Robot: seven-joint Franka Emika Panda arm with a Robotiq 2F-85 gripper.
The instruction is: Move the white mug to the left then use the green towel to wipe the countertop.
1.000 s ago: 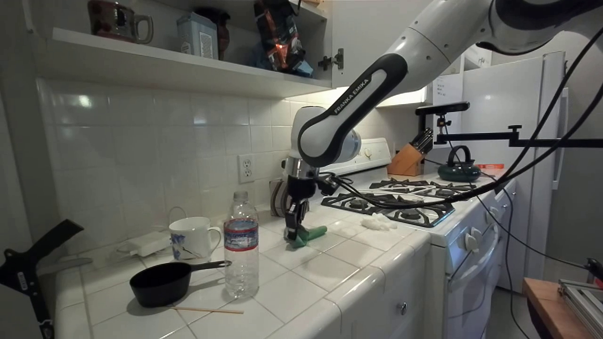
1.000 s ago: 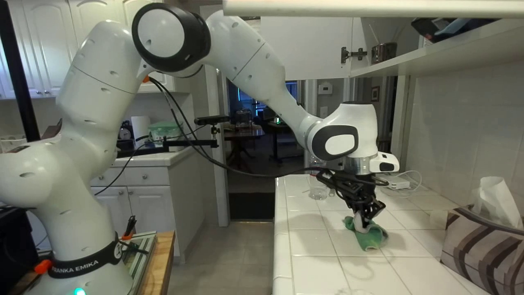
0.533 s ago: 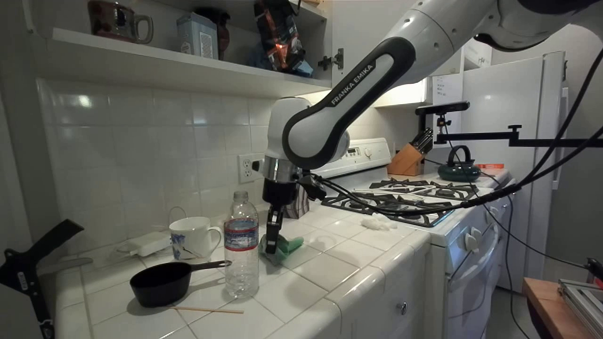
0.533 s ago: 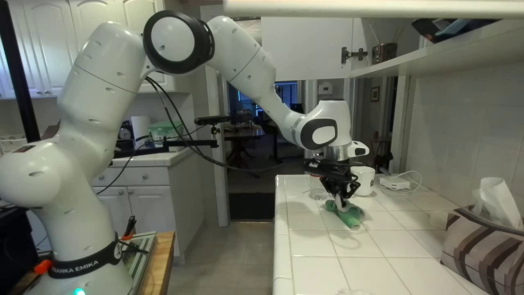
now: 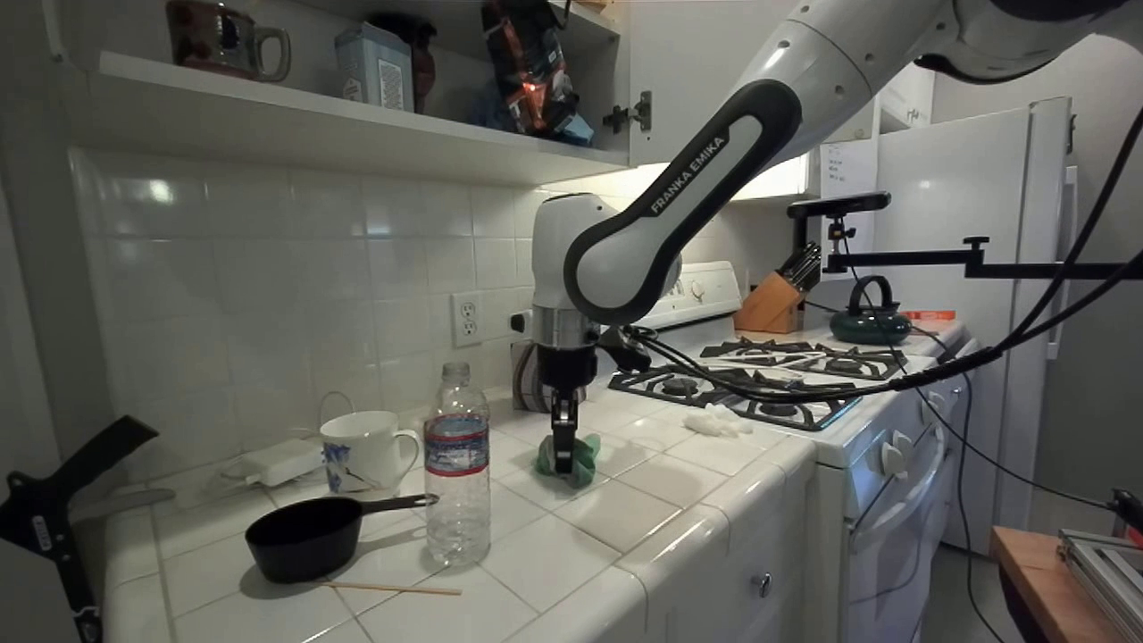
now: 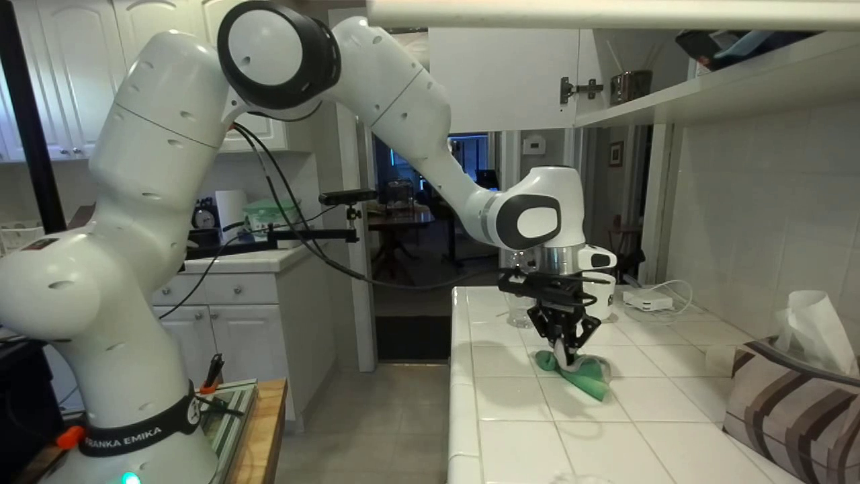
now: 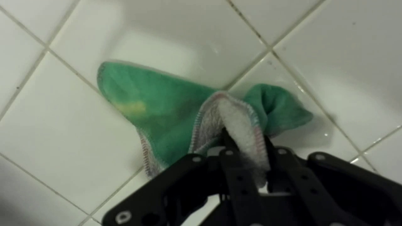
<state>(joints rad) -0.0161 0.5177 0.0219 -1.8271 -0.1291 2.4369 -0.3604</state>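
Towel (image 7: 176, 110), green, crumpled on the tiled tabletop (image 7: 62, 131); my jaws are clenched on a folded-up bit of it. In an exterior view I see the water bottle (image 5: 457, 469) left of it, white mug (image 5: 362, 454) farther left, black pan (image 5: 305, 543) nearer than the mug.

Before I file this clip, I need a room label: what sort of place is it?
A kitchen, probably one in a home: a gas stove, a knife block and a tiled countertop show it.
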